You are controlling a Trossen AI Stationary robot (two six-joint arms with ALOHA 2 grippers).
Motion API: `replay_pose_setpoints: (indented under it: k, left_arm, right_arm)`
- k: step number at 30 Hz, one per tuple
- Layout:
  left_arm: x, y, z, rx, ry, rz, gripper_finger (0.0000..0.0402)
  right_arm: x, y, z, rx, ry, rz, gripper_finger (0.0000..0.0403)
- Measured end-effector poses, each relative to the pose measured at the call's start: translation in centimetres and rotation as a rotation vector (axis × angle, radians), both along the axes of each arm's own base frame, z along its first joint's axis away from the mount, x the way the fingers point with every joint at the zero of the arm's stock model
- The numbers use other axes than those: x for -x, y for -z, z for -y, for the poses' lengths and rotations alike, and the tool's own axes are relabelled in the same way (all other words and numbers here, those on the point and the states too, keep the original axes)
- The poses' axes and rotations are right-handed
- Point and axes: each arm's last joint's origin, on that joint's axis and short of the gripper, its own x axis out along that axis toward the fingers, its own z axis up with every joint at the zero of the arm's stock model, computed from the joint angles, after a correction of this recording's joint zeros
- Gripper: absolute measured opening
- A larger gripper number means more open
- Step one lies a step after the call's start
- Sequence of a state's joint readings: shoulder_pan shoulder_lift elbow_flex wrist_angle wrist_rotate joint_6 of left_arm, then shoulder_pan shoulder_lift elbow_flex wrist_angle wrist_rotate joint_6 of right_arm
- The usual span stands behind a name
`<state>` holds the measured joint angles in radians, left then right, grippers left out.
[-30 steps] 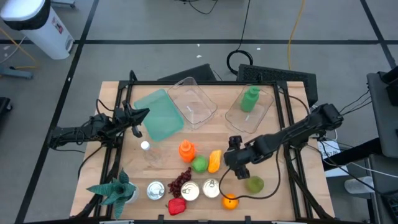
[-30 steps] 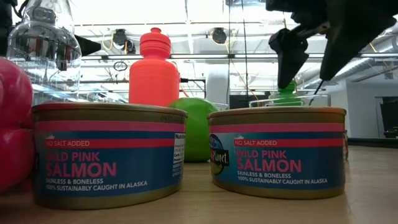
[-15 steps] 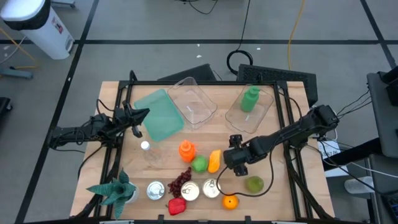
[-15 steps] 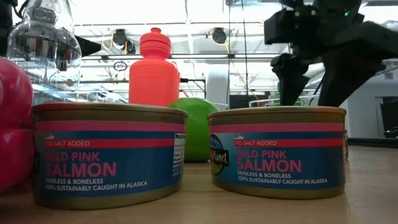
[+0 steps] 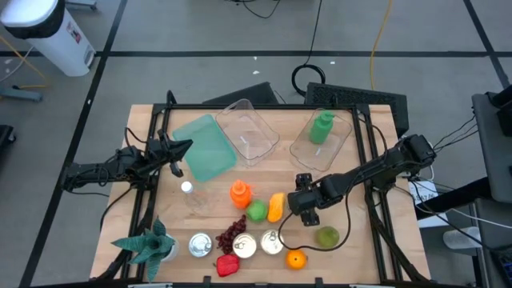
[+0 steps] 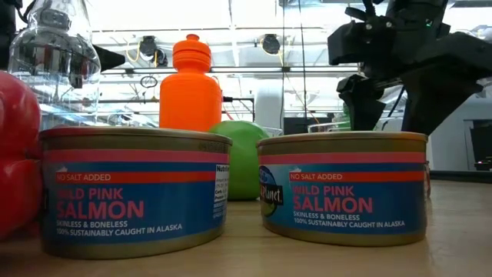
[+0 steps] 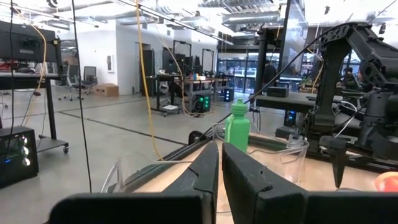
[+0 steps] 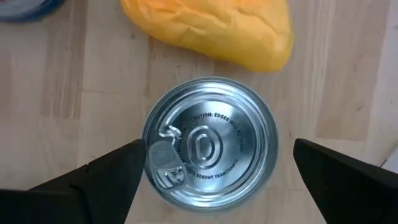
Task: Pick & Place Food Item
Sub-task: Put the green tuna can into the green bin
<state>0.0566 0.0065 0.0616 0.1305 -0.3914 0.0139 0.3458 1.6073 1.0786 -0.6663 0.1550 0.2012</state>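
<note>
A silver-topped salmon can (image 8: 210, 146) stands upright on the wooden table (image 5: 360, 256), near its middle; in the high view it is hidden under my right gripper. My right gripper (image 8: 211, 180) hangs open above it, slanting down. One finger stands on either side of the can, and neither touches it (image 6: 388, 104). A yellow food item (image 8: 211, 28) lies just left of the can. My left gripper (image 5: 178, 156) waits shut at the table's left side, fingers together (image 7: 219, 171).
Two more salmon cans (image 6: 134, 188) and a fourth can (image 5: 200, 244) stand left of the first. Around them lie grapes (image 5: 233, 234), a red food item (image 5: 227, 265), an orange (image 5: 296, 259), a green apple (image 5: 256, 211) and an orange bottle (image 5: 239, 192). Clear tubs (image 5: 248, 130) stand at the back.
My right gripper has sunk toward the can right of the yellow food item, most of it early in the second, and has stayed open. The cans and the food have not moved.
</note>
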Motion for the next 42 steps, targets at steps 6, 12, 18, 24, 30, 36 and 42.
replay_pose_setpoints:
  k: [6, 12, 18, 24, 30, 36, 42]
  left_arm:
    - [0.0, 0.0, 0.0, 0.0, 0.0, 0.0, 0.0031]
    - [0.0, 0.0, 0.0, 0.0, 0.0, 0.0, 0.0031]
    - [0.0, 0.0, 0.0, 0.0, 0.0, 0.0, 0.0031]
    - [0.0, 0.0, 0.0, 0.0, -0.002, 0.001, 0.0031]
    - [0.0, 0.0, 0.0, 0.0, -0.002, 0.001, 0.0031]
    - [0.0, 0.0, 0.0, 0.0, -0.002, 0.0, 0.0031]
    - [0.0, 0.0, 0.0, 0.0, -0.001, 0.0, 0.0031]
  right_arm:
    - [0.0, 0.0, 0.2, -0.004, 0.019, -0.001, 0.04]
    - [-0.1, 0.1, 0.9, -0.026, 0.046, -0.025, 0.04]
    - [-0.2, 0.3, 0.7, -0.069, 0.03, -0.042, 0.04]
    - [0.1, 1.5, 1.0, -0.078, 0.037, -0.039, 0.04]
    - [0.6, 2.7, 1.5, -0.08, 0.038, -0.038, 0.04]
    - [0.6, 2.8, 1.5, -0.08, 0.021, -0.035, 0.04]
    - [0.4, 2.8, 1.4, -0.064, -0.003, -0.016, 0.04]
